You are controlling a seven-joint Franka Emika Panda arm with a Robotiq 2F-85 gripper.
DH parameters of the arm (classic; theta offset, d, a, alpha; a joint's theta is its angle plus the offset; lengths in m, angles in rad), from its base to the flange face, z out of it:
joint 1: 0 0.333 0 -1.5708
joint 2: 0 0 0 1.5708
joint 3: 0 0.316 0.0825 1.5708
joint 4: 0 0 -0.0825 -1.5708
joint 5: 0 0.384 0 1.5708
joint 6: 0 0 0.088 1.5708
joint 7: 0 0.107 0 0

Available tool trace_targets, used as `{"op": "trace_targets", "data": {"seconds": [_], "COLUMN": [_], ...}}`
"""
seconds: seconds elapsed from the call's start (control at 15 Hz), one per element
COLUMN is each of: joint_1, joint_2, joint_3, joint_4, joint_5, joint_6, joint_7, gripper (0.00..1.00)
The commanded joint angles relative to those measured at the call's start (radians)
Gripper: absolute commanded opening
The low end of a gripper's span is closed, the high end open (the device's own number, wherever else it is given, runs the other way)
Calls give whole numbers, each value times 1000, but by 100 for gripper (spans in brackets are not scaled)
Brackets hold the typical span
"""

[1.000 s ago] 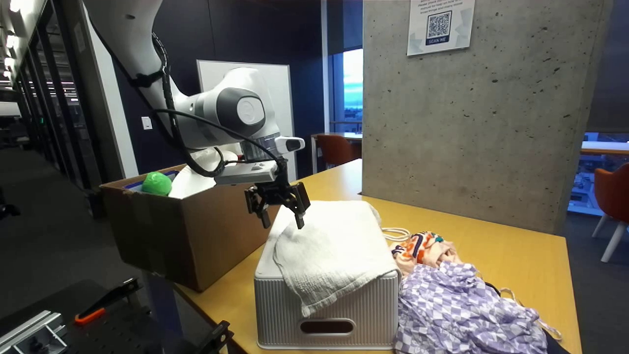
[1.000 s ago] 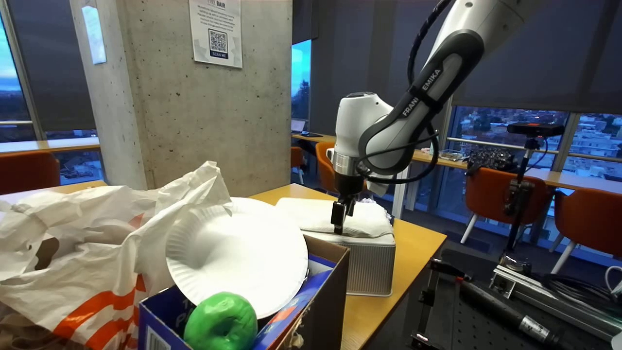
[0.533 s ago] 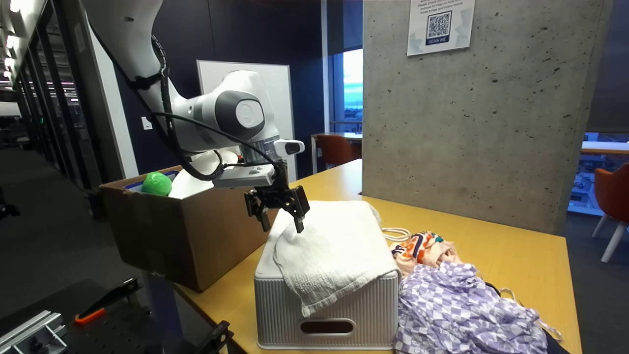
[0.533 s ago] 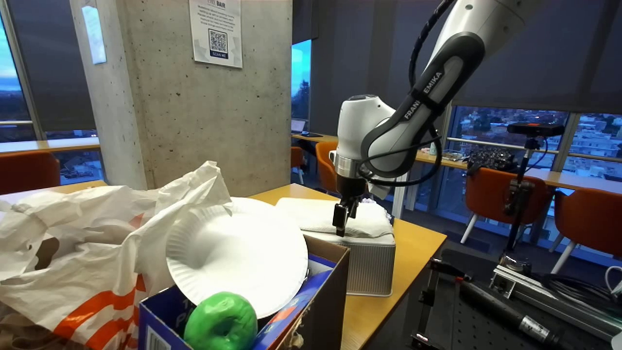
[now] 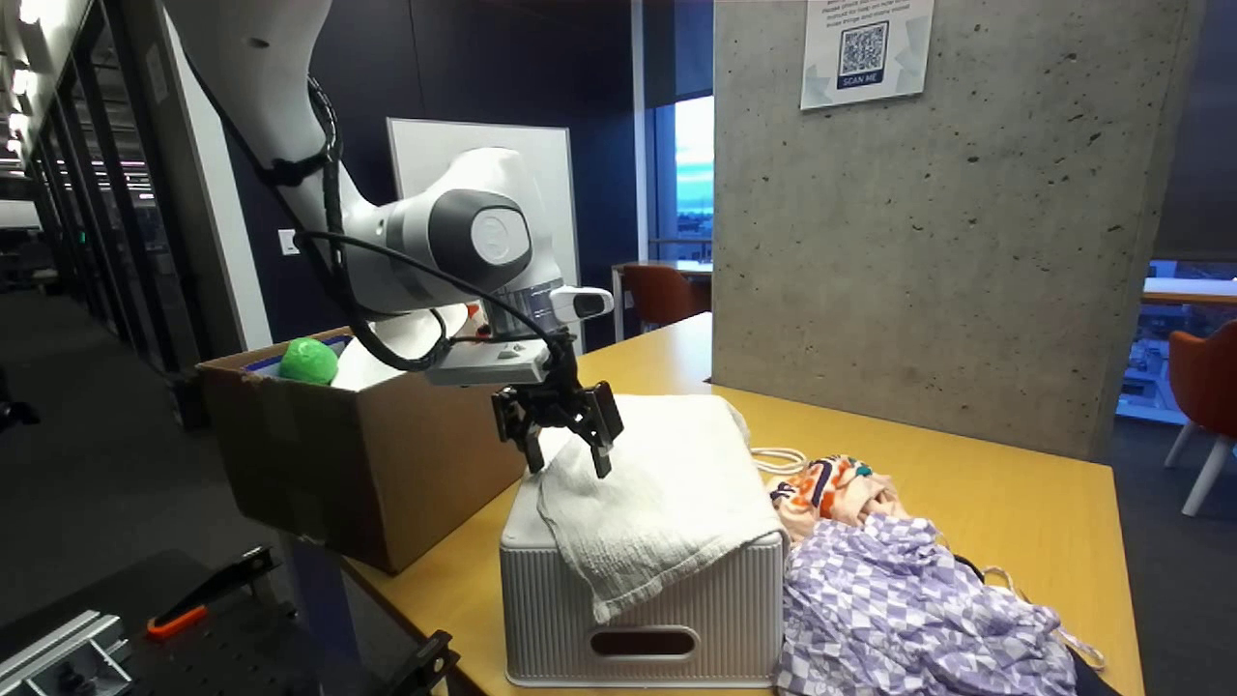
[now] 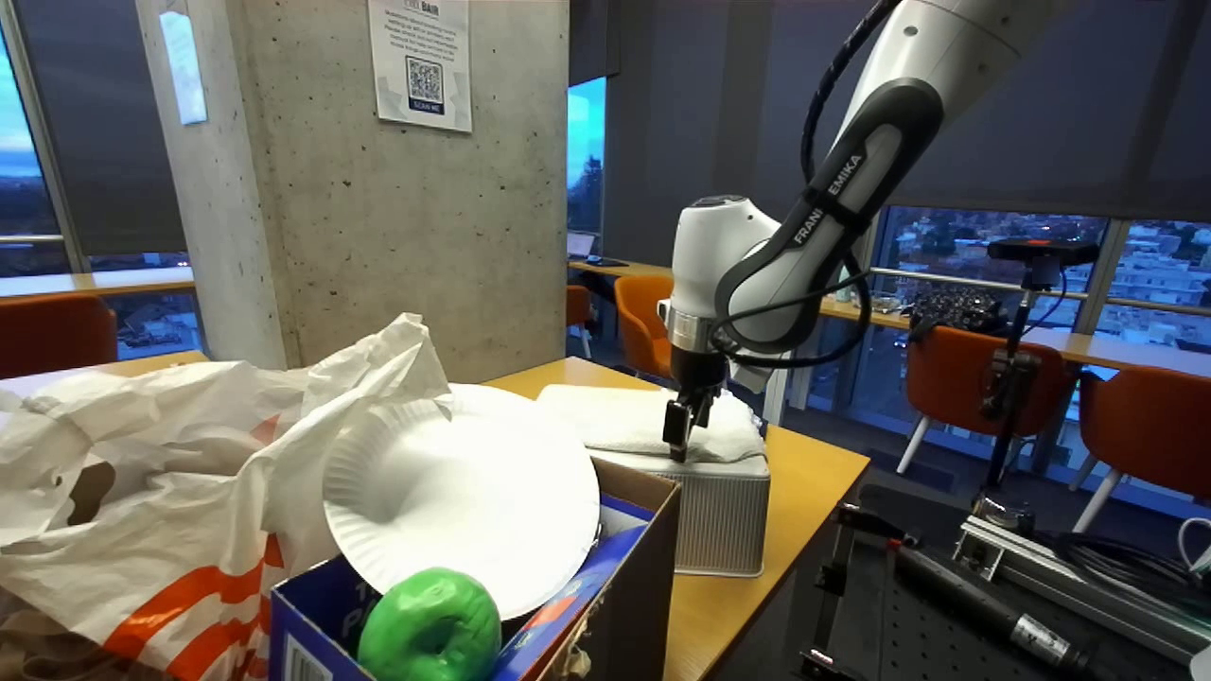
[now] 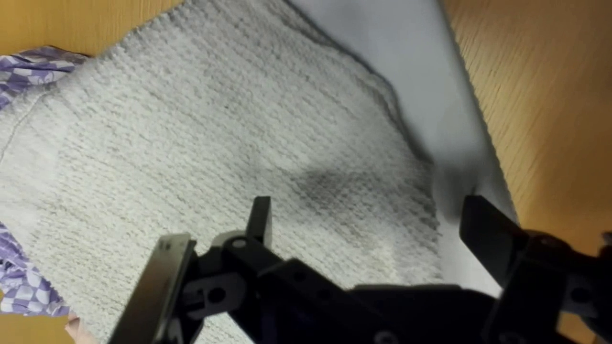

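White-and-grey jointed robot arm (image 6: 814,227), bent, tool end lowest.
Slants down from a top corner in both exterior views; rounded white wrist (image 6: 711,260) near upright; beneath it, black two-fingered gripper (image 5: 569,470) points downward, blocky black fingers (image 7: 490,239) spread wide, well apart in wrist view.

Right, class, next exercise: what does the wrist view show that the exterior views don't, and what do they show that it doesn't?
Only the wrist view: the weave of the white cloth, close up from above.
Only the exterior views: the cardboard box, the green object, the concrete pillar.
Shared: the cloth, the light grey box, the wooden table and the open end effector.
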Motion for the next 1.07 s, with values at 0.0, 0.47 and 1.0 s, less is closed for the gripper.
{"op": "trace_targets", "data": {"seconds": [0.0,0.47,1.0], "joint_1": [16,28,79], "joint_2": [9,6,5], "joint_3": [-22,-31,-27], "joint_4": [1,14,37], "joint_5": [5,-4,-18], "joint_6": [41,44,33], "joint_7": [14,15,29], "gripper": [97,38,0]}}
